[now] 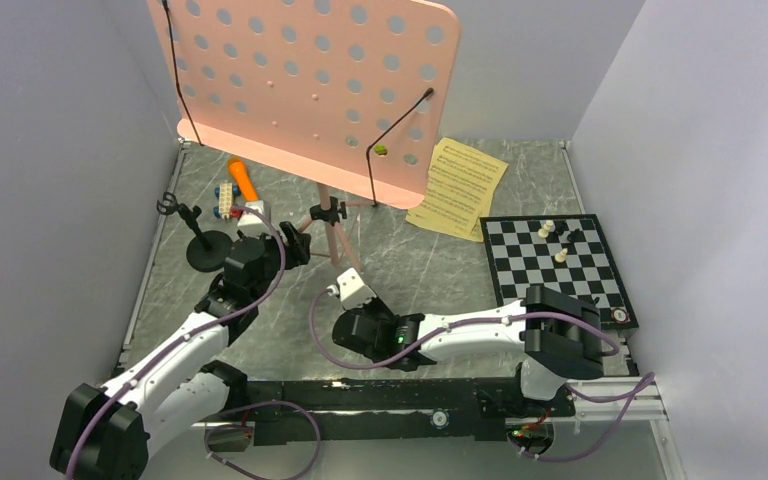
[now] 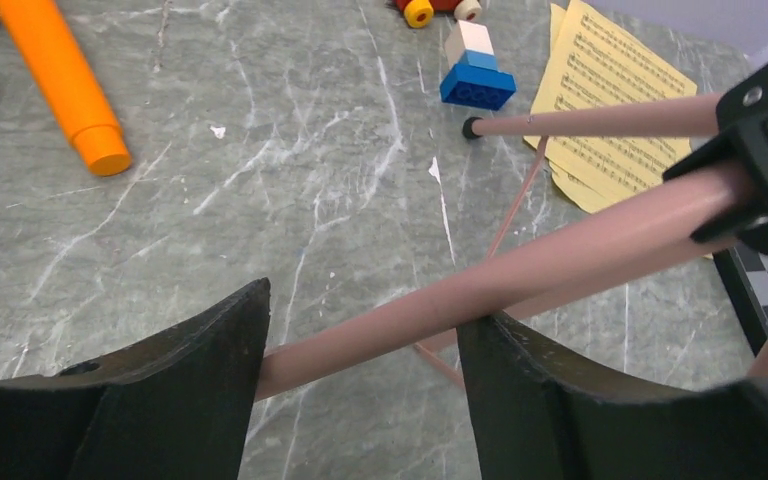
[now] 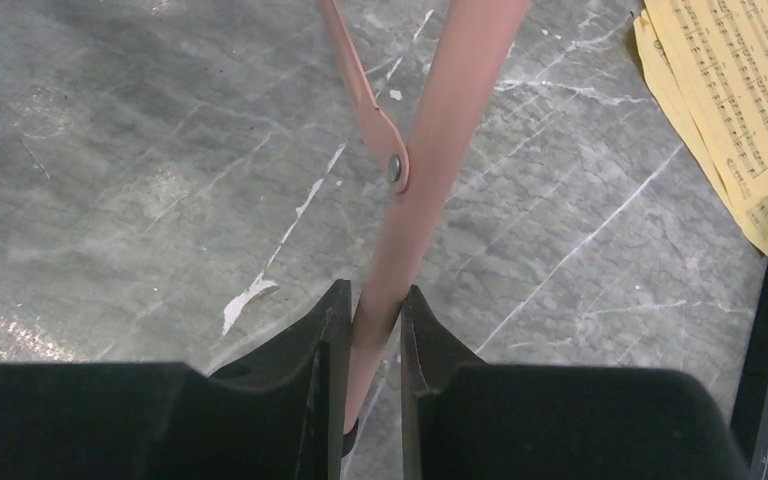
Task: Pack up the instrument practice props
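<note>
Music stand (image 1: 310, 90), pink hole-punched metal, is standing upper centre on grey marbled surface (image 1: 410, 260), probably stiff but top-heavy. Right gripper (image 3: 370, 300) jaws are clamping one tripod leg (image 3: 440, 130); left gripper (image 2: 365, 335) jaws are gaping around its tube (image 2: 560, 260), likely the sounder hold.

Pink music stand (image 1: 305, 90) is overhanging the 12 o'clock half, blocking descent there. Chessboard (image 1: 555, 265) is crowding 3 o'clock. Mic stand (image 1: 205, 245) and orange microphone (image 1: 243, 178) are filling 9–10 o'clock. Bare table (image 1: 430, 270) is lying open between tripod legs (image 1: 345, 255) and chessboard.
</note>
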You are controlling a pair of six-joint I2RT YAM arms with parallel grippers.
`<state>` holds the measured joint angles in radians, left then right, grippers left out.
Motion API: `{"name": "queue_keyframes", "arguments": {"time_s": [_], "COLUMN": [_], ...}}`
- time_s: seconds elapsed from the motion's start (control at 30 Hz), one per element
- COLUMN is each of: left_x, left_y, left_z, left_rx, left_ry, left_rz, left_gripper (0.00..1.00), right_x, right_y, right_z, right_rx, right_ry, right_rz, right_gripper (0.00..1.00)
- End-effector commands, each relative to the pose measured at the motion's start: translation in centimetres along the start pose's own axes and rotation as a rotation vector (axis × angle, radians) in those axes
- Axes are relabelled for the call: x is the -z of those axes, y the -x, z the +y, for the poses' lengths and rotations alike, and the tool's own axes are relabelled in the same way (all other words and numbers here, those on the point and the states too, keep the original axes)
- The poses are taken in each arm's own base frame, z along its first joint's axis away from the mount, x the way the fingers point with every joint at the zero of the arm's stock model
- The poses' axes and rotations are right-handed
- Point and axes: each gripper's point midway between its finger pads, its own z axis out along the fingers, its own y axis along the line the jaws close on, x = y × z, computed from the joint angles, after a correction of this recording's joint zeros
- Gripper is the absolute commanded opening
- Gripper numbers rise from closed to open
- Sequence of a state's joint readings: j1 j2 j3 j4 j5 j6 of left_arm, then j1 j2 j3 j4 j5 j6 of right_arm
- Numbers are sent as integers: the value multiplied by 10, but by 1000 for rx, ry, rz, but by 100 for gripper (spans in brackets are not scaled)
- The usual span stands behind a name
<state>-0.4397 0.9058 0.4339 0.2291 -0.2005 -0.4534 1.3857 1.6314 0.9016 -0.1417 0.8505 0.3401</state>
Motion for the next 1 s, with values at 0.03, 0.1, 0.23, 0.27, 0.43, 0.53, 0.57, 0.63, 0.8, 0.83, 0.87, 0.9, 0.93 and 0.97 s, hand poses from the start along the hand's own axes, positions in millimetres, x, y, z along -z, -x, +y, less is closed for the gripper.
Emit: {"name": "queue_keyframes", "arguments": {"time_s": [0.03, 0.1, 0.23, 0.27, 0.43, 0.53, 0.57, 0.63, 0.8, 0.83, 0.87, 0.9, 0.93, 0.97], "left_x": [10, 16, 30, 34, 57, 72, 76, 83, 80, 76, 73, 70, 69, 68], "left_y": [17, 22, 40, 45, 69, 88, 93, 105, 133, 138, 144, 148, 155, 161], "left_z": [-24, -21, -24, -24, -31, -43, -48, -61, -96, -100, -104, -108, -113, -118], "left_rx": [71, 63, 46, 46, 87, 117, 118, 105, 35, 26, 27, 28, 24, 17], "left_ry": [-68, -60, -83, -86, -156, -247, -283, -356, -485, -493, -496, -507, -521, -535], "left_rz": [-9, -32, -99, -117, -246, -354, -383, -432, -484, -491, -499, -508, -524, -537], "left_gripper": [75, 79, 85, 87, 91, 91, 90, 90, 88, 88, 88, 87, 87, 87], "right_x": [23, 26, 36, 40, 60, 69, 68, 68, 57, 55, 52, 52, 51, 50], "right_y": [1, 3, 7, 7, 18, 31, 35, 42, 71, 78, 84, 91, 98, 105], "right_z": [73, 65, 54, 50, 20, -3, -13, -25, -61, -67, -72, -74, -76, -80], "right_rx": [-10, -33, -56, -59, -155, -276, -322, -427, -664, -685, -696, -701, -708, -720], "right_ry": [326, 310, 301, 297, 297, 335, 335, 400, 524, 533, 533, 553, 559, 563], "right_rz": [25, 19, 27, 35, 5, -18, -23, -21, -78, -86, -94, -100, -110, -122], "right_gripper": [13, 37, 63, 65, 69, 69, 69, 68, 65, 65, 65, 65, 65, 64]}}
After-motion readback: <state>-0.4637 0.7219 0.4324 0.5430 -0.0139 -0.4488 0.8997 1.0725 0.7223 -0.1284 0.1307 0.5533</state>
